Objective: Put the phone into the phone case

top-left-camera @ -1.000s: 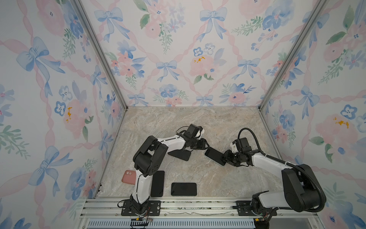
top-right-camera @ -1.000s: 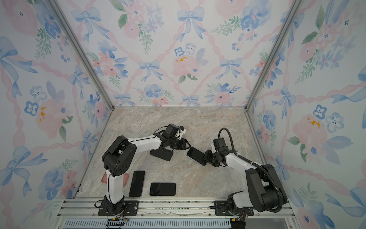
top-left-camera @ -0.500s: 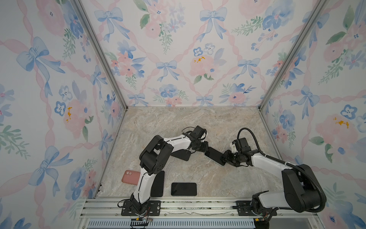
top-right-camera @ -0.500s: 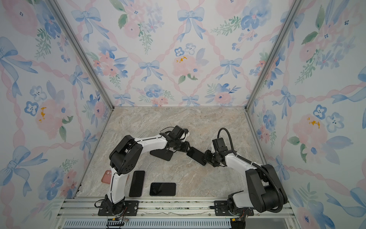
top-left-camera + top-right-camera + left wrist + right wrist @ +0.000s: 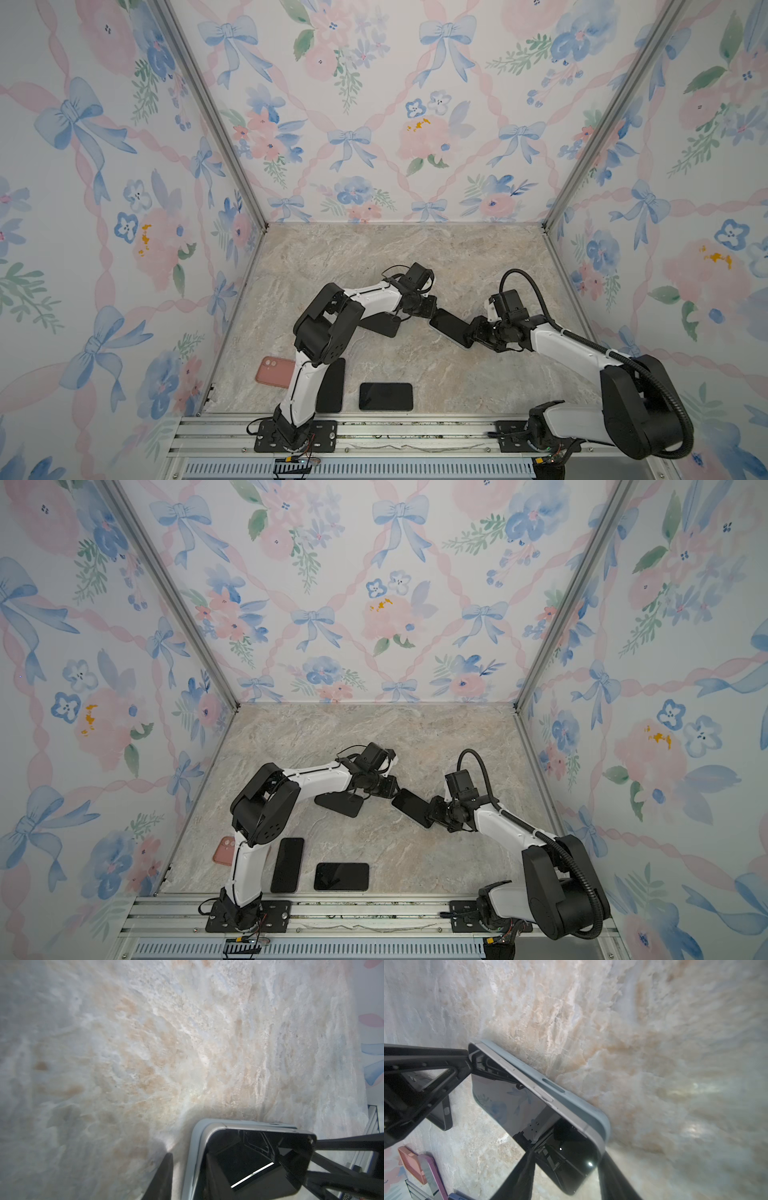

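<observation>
Phone point(image 5: 519, 1109), glossy black screen, grey frame, partly in blue-grey case point(image 5: 583, 1113)

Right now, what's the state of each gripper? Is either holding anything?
Left gripper: open; one finger touches the phone's corner, and the other stands clear.
Right gripper: part open at the phone's opposite end.

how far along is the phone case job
Done: the phone sits partly in the grey case. In hand: the right gripper is at one end of it while the left gripper touches a corner. Left: seating the long edge that stands proud of the rim.
</observation>
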`<state>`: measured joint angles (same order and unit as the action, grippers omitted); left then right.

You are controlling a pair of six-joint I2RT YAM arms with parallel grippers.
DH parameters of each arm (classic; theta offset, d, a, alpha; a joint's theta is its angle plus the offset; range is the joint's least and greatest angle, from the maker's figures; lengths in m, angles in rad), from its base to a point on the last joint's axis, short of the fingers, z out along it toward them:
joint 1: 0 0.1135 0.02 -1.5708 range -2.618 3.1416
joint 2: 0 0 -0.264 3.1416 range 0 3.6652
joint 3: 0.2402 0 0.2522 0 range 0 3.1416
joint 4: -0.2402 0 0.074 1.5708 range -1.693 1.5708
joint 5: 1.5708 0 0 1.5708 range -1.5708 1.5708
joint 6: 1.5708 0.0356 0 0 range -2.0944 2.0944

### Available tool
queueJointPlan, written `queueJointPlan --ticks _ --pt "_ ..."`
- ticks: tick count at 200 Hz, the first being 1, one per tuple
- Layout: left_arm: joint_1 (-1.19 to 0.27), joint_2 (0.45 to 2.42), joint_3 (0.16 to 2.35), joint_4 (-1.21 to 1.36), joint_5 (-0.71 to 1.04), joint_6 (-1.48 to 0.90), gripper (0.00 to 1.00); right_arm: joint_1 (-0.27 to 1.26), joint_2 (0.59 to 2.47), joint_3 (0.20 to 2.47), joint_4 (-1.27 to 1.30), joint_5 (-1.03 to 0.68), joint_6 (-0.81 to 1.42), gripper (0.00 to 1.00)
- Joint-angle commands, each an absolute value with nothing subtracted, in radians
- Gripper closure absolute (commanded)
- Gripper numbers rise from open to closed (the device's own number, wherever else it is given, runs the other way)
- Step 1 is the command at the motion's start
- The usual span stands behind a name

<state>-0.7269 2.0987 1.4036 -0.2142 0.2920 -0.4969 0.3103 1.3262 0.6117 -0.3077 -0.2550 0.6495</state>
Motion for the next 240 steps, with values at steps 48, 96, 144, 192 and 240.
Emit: queueJointPlan --ticks 48,96,144,192,240 --pt "-0.738 2.134 1.387 -0.248 0.285 -0.479 0.73 0.321 1.314 0.635 -0.358 -0.239 0.636 0.47" --pt "-0.749 2.146 1.376 -0.248 0.287 -0.481 0.77 0.325 1.324 0.636 -0.342 -0.240 0.646 0.47" --pt "-0.752 2.137 1.349 -0.247 0.276 -0.485 0.81 0.332 1.339 0.643 -0.330 -0.244 0.651 0.47" --pt "-0.751 2.100 1.340 -0.249 0.266 -0.480 0.80 0.346 1.329 0.642 -0.340 -0.222 0.653 0.51" --pt "-0.752 2.078 1.362 -0.247 0.306 -0.479 0.72 0.357 1.326 0.637 -0.344 -0.204 0.659 0.57"
